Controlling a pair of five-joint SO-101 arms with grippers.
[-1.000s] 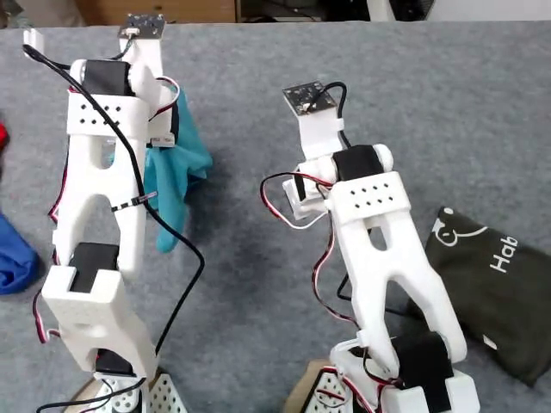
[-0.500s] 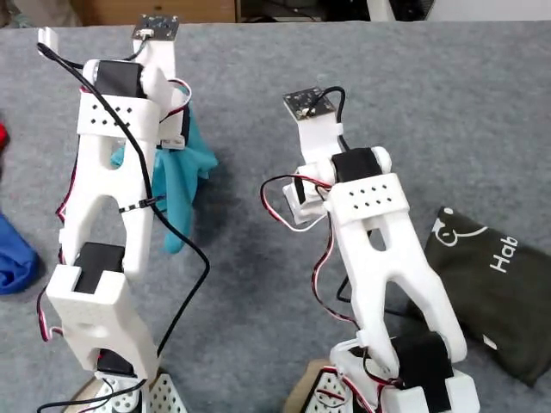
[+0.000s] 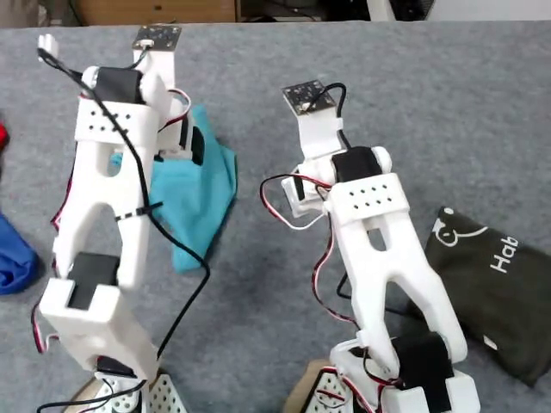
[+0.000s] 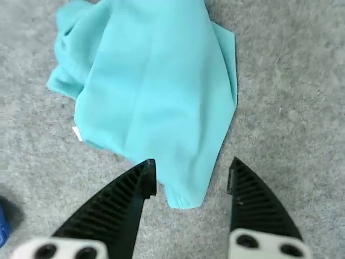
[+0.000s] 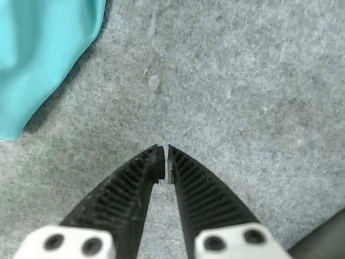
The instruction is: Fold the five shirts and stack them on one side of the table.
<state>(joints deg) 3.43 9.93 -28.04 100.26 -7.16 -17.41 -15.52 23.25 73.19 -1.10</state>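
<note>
Judging by how the cloth lies, the folding is at an early stage: the teal shirt [image 3: 205,194] is spread loose and rumpled on the grey table [image 3: 448,103], not yet squared into any fold. Well apart from the teal shirt, beyond the right arm [image 3: 370,224], a dark shirt [image 3: 491,284] lies as a compact bundle that looks folded already. On the other side of the teal shirt, past the left arm [image 3: 108,172], a blue shirt [image 3: 13,254] sits crumpled, with a sliver of red cloth [image 3: 3,136] near it. No stack has begun, so most of the work seems left. The left gripper [image 4: 191,164] hangs just above the teal shirt's narrow end, jaws spread wide with nothing between them. The right gripper [image 5: 165,151] has its jaws pressed together on nothing, over bare table just beside the teal shirt's edge [image 5: 38,59]. From the left wrist the teal shirt [image 4: 151,97] shows nearly its whole outline, with bunched cloth at one corner and a small white tag [image 4: 77,133] at its edge, where from the high view the left arm covers part of it. The wrist views settle how each pair of jaws stands, while the high view shows the dark and blue shirts lying out to either side.
</note>
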